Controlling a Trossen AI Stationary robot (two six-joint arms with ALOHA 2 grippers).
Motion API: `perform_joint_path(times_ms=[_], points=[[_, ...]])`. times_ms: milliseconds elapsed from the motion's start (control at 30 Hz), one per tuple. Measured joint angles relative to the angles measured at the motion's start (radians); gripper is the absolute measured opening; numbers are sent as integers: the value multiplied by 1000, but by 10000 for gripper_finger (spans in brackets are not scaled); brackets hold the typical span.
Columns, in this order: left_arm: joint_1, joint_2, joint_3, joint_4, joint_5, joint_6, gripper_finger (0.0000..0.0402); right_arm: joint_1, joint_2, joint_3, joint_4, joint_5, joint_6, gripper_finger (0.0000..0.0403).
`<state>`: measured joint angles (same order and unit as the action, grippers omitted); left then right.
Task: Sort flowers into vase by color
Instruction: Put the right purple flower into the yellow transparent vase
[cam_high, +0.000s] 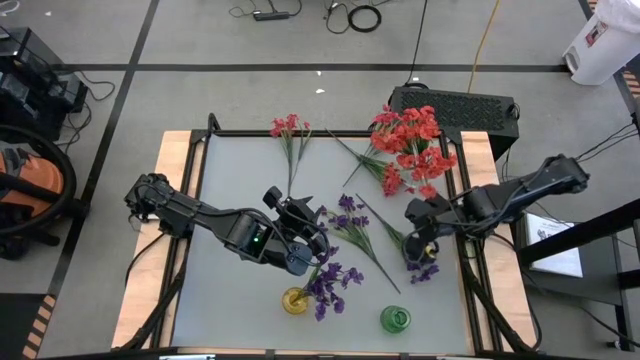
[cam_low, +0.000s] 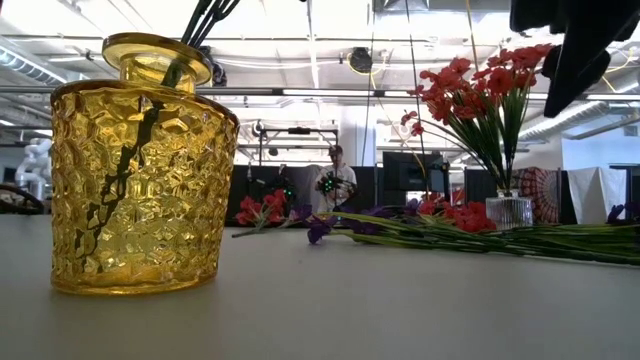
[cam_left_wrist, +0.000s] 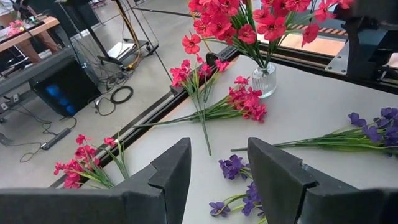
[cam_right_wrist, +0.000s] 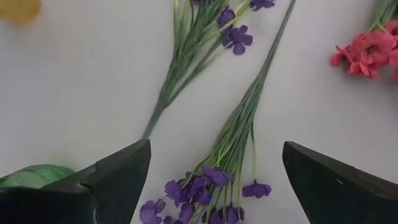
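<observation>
Right claw (cam_right_wrist: 211, 180) wide open — empty — above purple sprig (cam_right_wrist: 214, 183); left claw (cam_left_wrist: 217, 174) open.

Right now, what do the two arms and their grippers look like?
Both arms are dark, jointed, with black cabling along the links. The left arm shows a small green light near its wrist. The left gripper has two thick, dark wedge-shaped fingers; the right gripper has similar dark, pointed fingers.
</observation>
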<state>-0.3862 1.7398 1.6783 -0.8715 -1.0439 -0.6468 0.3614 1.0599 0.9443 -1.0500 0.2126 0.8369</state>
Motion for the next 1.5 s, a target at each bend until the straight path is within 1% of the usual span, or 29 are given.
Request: perform_joint_path(times_ms=[300,400,667,1067,1433,1500], points=[[0,0,0,0,0,0,167,-2,119,0,-1,22,-16,357],[0,0,0,0,0,0,167,-2,153,0,0,22,-50,357],[0,0,0,0,0,0,167,-2,215,0,2,18,-97,357],[0,0,0,0,0,0,167,-3,231,0,18,30,-101,357],[0,0,0,0,0,0,167,-49,231,0,106,15,-168,357],[0,0,0,0,0,0,167,-66,231,0,114,-3,-181,357]])
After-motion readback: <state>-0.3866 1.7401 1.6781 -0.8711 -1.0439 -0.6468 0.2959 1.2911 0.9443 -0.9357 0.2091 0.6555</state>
